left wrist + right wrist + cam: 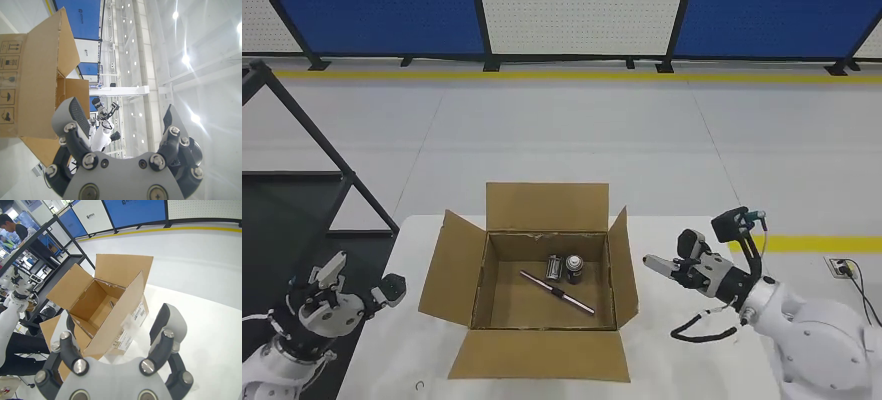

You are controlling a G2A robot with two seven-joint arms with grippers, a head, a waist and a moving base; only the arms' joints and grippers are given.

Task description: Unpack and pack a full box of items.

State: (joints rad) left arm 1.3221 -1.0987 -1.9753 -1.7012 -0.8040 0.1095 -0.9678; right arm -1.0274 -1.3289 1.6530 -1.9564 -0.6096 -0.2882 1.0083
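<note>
**1 open box, 3 items inside, 2 claws spread**

1 brown cardboard box stands on the white table with all 4 flaps folded outward. On the box floor lie 3 items. 1 slim dark rod lies diagonally across the middle. Just beyond it, toward the box's far wall, 2 short items stand side by side: 1 silvery cylinder and 1 dark cylinder with a pale top. Whether these 2 touch each other or the rod cannot be told.

The left gripper sits well off the box's left flap and is tilted upward. Its 2 fingers are spread apart and hold nothing. The right gripper sits near the box's right flap, aimed at the box. Its 2 fingers are likewise apart and empty.
</note>
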